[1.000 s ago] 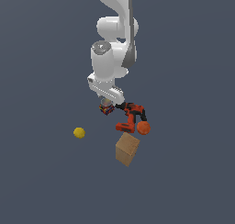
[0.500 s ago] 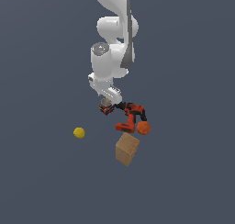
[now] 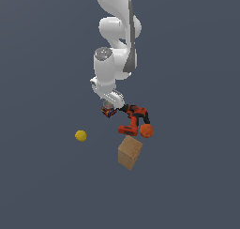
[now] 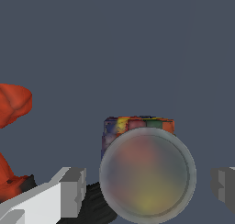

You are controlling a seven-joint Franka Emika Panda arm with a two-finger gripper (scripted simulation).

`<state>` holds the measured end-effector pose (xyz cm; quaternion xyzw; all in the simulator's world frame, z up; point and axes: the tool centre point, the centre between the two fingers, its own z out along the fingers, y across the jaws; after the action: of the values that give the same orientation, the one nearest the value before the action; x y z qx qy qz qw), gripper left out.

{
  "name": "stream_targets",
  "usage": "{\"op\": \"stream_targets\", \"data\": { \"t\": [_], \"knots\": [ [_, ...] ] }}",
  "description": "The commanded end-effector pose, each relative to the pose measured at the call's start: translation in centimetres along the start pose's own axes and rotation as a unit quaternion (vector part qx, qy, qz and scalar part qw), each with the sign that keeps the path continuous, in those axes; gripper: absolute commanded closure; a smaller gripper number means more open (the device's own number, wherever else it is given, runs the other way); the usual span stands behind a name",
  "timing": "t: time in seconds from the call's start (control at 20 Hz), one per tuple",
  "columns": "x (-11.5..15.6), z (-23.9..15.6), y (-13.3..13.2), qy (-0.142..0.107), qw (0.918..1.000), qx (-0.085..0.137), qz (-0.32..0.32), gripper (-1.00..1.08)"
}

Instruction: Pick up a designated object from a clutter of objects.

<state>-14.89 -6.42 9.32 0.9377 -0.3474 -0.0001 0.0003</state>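
The designated object, a small cube (image 3: 108, 112) of many little coloured squares, lies on the grey floor at the exterior view's left end of the clutter. My gripper (image 3: 110, 108) hangs right over it, its tips hidden behind the hand. In the wrist view the cube (image 4: 137, 126) sits between my two grey fingers (image 4: 73, 191), which stand wide apart and do not touch it; the gripper (image 4: 148, 184) is open. A blurry translucent disc (image 4: 147, 175) covers the cube's near side.
A red and black drill (image 3: 133, 120) lies right beside the cube, with an orange ball (image 3: 146, 131) against it. A tan box (image 3: 130, 152) stands nearer the camera. A small yellow ball (image 3: 81, 135) lies apart at the exterior view's left.
Almost nothing differs. The wrist has shifted very slightly above the cube, and all the objects lie where they were.
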Motion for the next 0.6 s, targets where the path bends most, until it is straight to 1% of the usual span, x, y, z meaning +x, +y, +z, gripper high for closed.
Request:
{"op": "stream_targets", "data": {
  "t": [0.0, 0.25, 0.55],
  "knots": [
    [0.0, 1.0, 0.0, 0.0, 1.0, 0.0, 0.001, -0.92],
    [-0.1, 2.8, 0.1, 0.0, 1.0, 0.0, 0.001, -0.92],
    [0.0, 3.5, 0.0, 0.0, 1.0, 0.0, 0.002, -0.92]
  ]
}}
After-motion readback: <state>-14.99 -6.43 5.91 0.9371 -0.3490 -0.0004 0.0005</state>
